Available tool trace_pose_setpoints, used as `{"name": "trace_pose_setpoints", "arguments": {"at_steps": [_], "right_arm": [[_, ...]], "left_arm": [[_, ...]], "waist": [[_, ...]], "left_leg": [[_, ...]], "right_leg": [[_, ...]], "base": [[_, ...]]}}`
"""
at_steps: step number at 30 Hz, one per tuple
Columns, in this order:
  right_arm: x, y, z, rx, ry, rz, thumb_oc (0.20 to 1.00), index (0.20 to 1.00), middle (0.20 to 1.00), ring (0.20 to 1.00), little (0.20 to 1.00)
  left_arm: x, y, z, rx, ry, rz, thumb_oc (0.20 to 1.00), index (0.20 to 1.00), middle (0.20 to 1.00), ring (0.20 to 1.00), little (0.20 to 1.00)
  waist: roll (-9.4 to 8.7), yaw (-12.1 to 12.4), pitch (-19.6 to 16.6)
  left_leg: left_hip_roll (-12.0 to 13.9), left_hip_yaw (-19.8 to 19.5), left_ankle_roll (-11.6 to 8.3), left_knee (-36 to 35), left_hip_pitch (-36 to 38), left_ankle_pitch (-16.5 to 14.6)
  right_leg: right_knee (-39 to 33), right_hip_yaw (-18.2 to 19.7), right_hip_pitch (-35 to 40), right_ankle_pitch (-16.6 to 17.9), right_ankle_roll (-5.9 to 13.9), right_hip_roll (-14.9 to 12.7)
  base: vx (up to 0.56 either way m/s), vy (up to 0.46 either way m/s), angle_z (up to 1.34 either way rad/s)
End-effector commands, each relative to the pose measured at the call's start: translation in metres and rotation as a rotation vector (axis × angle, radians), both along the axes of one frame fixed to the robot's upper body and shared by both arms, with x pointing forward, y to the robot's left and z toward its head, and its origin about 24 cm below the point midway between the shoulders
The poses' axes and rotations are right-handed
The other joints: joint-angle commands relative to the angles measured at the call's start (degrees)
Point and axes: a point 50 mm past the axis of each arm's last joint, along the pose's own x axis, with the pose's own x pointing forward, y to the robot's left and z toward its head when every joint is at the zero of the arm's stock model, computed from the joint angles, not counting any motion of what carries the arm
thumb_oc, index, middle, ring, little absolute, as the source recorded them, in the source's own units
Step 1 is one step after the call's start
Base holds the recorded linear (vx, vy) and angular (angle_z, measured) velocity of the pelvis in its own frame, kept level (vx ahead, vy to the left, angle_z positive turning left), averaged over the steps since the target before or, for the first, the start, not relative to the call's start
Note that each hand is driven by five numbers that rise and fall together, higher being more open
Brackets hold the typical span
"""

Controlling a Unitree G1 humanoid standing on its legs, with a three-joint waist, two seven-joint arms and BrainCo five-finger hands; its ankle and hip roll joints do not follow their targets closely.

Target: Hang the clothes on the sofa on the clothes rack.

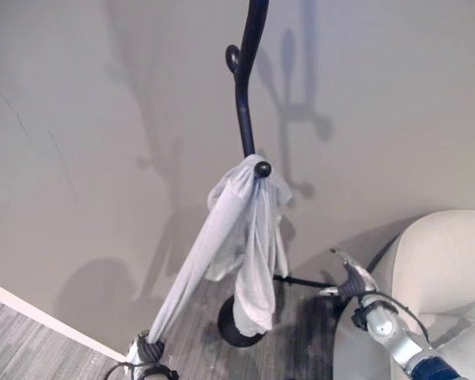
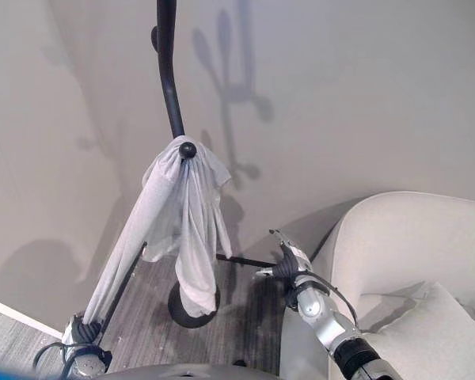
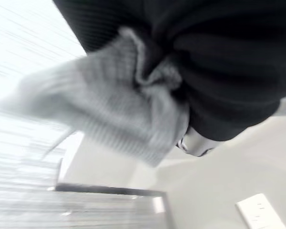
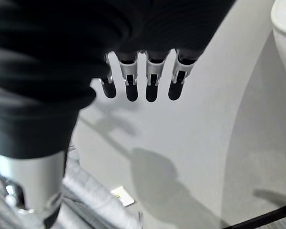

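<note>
At the bottom left of the left eye view, the left hand (image 1: 146,351) grips one end of the grey garment (image 1: 249,237), and the cloth runs taut from it up to a knob-tipped hook on the black clothes rack (image 1: 243,111), where the rest hangs bunched at frame centre. In the left wrist view the cloth is gathered tight against the dark ribbed cover, so the hand is closed on it, though the fingers themselves are buried in fabric. The right hand (image 1: 350,275) hovers lower right, beside the cream sofa (image 1: 443,269), touching nothing; the right wrist view shows its fingers (image 4: 152,81) straight in a row before the bare wall. The rack's round base (image 2: 191,307) sits on the grey floor, half covered by the hanging cloth. The rack's top is cut off by the upper frame edge.
</note>
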Motion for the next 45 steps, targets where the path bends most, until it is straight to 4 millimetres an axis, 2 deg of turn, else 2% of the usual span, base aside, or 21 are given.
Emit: {"name": "trace_pose_setpoints", "arguments": {"at_steps": [1,4,5,8,9,10,12,21,23,24,25,29,30,31,32,35,37,38,43,44,45], "right_arm": [[0.014,0.019,0.008,0.092,-0.062,0.007,1.0,1.0,1.0,1.0,1.0],[0.013,0.026,0.006,0.099,-0.053,0.033,1.0,1.0,1.0,1.0,1.0],[0.013,0.029,0.007,0.097,-0.05,0.054,1.0,1.0,1.0,1.0,1.0],[0.013,0.031,0.007,0.101,-0.044,0.064,1.0,1.0,1.0,1.0,1.0],[0.012,0.038,0.005,0.113,-0.029,0.082,1.0,1.0,1.0,1.0,1.0],[0.012,0.038,0.005,0.113,-0.029,0.083,1.0,1.0,1.0,1.0,1.0],[0.012,0.044,0.003,0.123,-0.008,0.105,1.0,1.0,1.0,1.0,1.0],[0.016,0.05,0.002,0.131,0.007,0.116,1.0,1.0,1.0,1.0,1.0],[0.018,0.052,0.003,0.128,0.01,0.12,1.0,1.0,1.0,1.0,1.0],[0.019,0.052,0.003,0.127,0.013,0.124,1.0,1.0,1.0,1.0,1.0],[0.018,0.053,0.002,0.123,0.018,0.128,1.0,1.0,1.0,1.0,1.0],[0.019,0.05,0.001,0.098,0.033,0.134,1.0,1.0,1.0,1.0,1.0],[0.019,0.049,0.0,0.093,0.037,0.131,1.0,1.0,1.0,1.0,1.0],[0.017,0.043,-0.002,0.088,0.05,0.112,1.0,1.0,1.0,1.0,1.0],[0.017,0.043,-0.002,0.088,0.05,0.112,1.0,1.0,1.0,1.0,1.0],[0.011,0.022,-0.013,0.072,0.085,0.002,1.0,1.0,1.0,1.0,1.0],[0.01,0.017,-0.016,0.071,0.095,-0.035,1.0,1.0,1.0,1.0,1.0],[0.004,0.006,-0.025,0.042,0.128,-0.096,1.0,1.0,1.0,1.0,1.0],[-0.003,-0.002,-0.032,0.046,0.163,-0.154,1.0,1.0,1.0,1.0,1.0],[-0.006,-0.005,-0.036,0.05,0.183,-0.177,1.0,1.0,1.0,1.0,1.0],[-0.017,-0.011,-0.049,0.053,0.248,-0.247,1.0,1.0,1.0,1.0,1.0]], "left_arm": [[-0.05,0.013,-0.013,-0.008,0.209,0.08,0.2,0.2,0.2,0.2,0.2],[-0.074,0.001,-0.024,-0.09,0.315,0.13,0.2,0.2,0.2,0.2,0.2],[-0.095,-0.009,-0.029,-0.153,0.388,0.18,0.2,0.2,0.2,0.2,0.2],[-0.106,-0.014,-0.031,-0.187,0.417,0.21,0.2,0.2,0.2,0.2,0.2],[-0.127,-0.023,-0.034,-0.245,0.485,0.237,0.2,0.2,0.2,0.2,0.2],[-0.127,-0.023,-0.034,-0.244,0.485,0.237,0.2,0.2,0.2,0.2,0.2],[-0.143,-0.027,-0.034,-0.28,0.547,0.225,0.2,0.2,0.2,0.2,0.2],[-0.148,-0.027,-0.034,-0.312,0.575,0.177,0.2,0.2,0.2,0.2,0.2],[-0.156,-0.032,-0.036,-0.375,0.588,0.251,0.2,0.2,0.2,0.2,0.2],[-0.157,-0.033,-0.036,-0.398,0.585,0.282,0.545,0.545,0.545,0.545,0.545],[-0.157,-0.035,-0.037,-0.42,0.573,0.32,1.0,1.0,1.0,1.0,1.0],[-0.158,-0.043,-0.039,-0.481,0.595,0.315,1.0,1.0,1.0,1.0,1.0],[-0.151,-0.042,-0.04,-0.478,0.571,0.293,1.0,1.0,1.0,1.0,1.0],[-0.132,-0.037,-0.04,-0.46,0.507,0.243,1.0,1.0,1.0,1.0,1.0],[-0.132,-0.037,-0.04,-0.46,0.508,0.243,1.0,1.0,1.0,1.0,1.0],[-0.099,-0.033,-0.039,-0.465,0.401,0.143,1.0,1.0,1.0,1.0,1.0],[-0.096,-0.036,-0.04,-0.5,0.388,0.144,1.0,1.0,1.0,1.0,1.0],[-0.086,-0.036,-0.04,-0.53,0.355,0.138,1.0,1.0,1.0,1.0,1.0],[-0.081,-0.037,-0.041,-0.559,0.339,0.161,1.0,1.0,1.0,1.0,1.0],[-0.08,-0.038,-0.041,-0.57,0.332,0.174,1.0,1.0,1.0,1.0,1.0],[-0.078,-0.038,-0.042,-0.603,0.303,0.239,1.0,1.0,1.0,1.0,1.0]], "waist": [[-3.09,1.9,1.53],[-3.55,2.16,1.87],[-3.88,2.4,2.02],[-4.14,2.61,2.07],[-4.9,3.48,2.35],[-4.91,3.47,2.34],[-5.65,4.71,2.76],[-6.46,7.34,3.75],[-6.08,7.64,3.62],[-5.89,7.56,3.54],[-5.63,7.44,3.38],[-4.45,6.36,2.62],[-4.03,5.84,2.39],[-3.46,5.13,2.08],[-3.45,5.16,2.08],[-2.13,3.53,1.67],[-1.7,2.94,1.58],[-0.84,1.77,1.41],[-0.01,0.32,0.84],[0.18,-0.04,0.67],[0.67,-0.83,0.06]], "left_leg": [[2.87,4.63,-0.92,1.88,1.97,0.68],[2.76,4.6,-0.81,2.04,1.71,0.59],[2.72,4.63,-0.76,2.06,1.66,0.49],[2.74,4.64,-0.74,2.0,1.67,0.49],[2.88,4.59,-0.77,1.86,1.5,0.45],[2.88,4.6,-0.77,1.86,1.49,0.45],[3.11,4.32,-0.86,1.67,1.09,0.62],[3.16,2.58,-1.01,1.39,-0.66,1.49],[2.99,2.34,-0.96,1.34,-0.86,1.64],[2.95,2.34,-0.93,1.35,-0.88,1.67],[2.93,2.31,-0.93,1.34,-0.88,1.7],[2.78,2.73,-0.86,1.31,-0.56,1.68],[2.7,2.8,-0.81,1.3,-0.35,1.61],[2.58,3.01,-0.74,1.35,-0.1,1.52],[2.58,3.02,-0.74,1.35,-0.09,1.51],[2.26,3.32,-0.51,1.69,0.38,1.17],[2.13,3.62,-0.37,1.89,0.61,1.07],[1.95,4.06,-0.1,2.32,0.96,0.72],[1.61,4.6,0.18,2.63,1.64,0.09],[1.49,4.71,0.25,2.65,1.88,-0.08],[1.22,5.06,0.41,2.63,2.38,-0.48]], "right_leg": [[2.61,2.85,1.58,-4.57,4.72,-5.32],[2.92,2.91,1.38,-4.64,4.74,-5.36],[3.03,2.99,1.23,-4.62,4.75,-5.36],[3.06,2.94,1.18,-4.66,4.76,-5.32],[3.1,2.84,1.07,-4.74,4.78,-5.2],[3.1,2.84,1.06,-4.74,4.77,-5.2],[3.13,2.52,1.04,-5.0,4.7,-5.05],[3.07,1.12,0.83,-5.33,4.38,-4.85],[2.92,0.92,0.92,-5.29,4.3,-4.86],[2.98,0.95,0.87,-5.28,4.28,-4.88],[2.97,1.09,0.87,-5.25,4.27,-4.93],[2.9,1.78,0.87,-5.17,4.2,-5.03],[2.82,2.01,0.92,-5.16,4.19,-5.05],[2.87,2.21,0.95,-5.14,4.24,-5.21],[2.87,2.22,0.96,-5.14,4.24,-5.21],[2.93,2.7,1.1,-4.84,4.41,-5.64],[3.03,2.96,1.03,-4.69,4.49,-5.76],[3.14,3.37,1.0,-4.39,4.58,-6.07],[3.21,3.94,1.12,-4.14,4.66,-6.5],[3.18,4.08,1.22,-4.08,4.68,-6.61],[3.01,4.41,1.48,-3.87,4.75,-6.95]], "base": [[0.0,0.0,0.0],[-0.04,0.012,0.0],[-0.03,0.004,-0.01],[-0.01,-0.005,0.0],[-0.03,-0.01,0.01],[-0.04,-0.015,0.01],[-0.03,-0.024,0.07],[-0.04,-0.018,0.11],[-0.03,0.014,0.08],[-0.02,0.022,0.07],[-0.01,0.023,0.04],[-0.02,0.042,0.01],[-0.02,0.047,0.02],[-0.02,0.047,0.02],[-0.02,0.041,0.01],[-0.02,0.043,-0.03],[-0.02,0.047,-0.06],[-0.03,0.056,-0.07],[0.0,0.04,-0.15],[0.01,0.041,-0.16],[0.01,0.041,-0.12]]}}
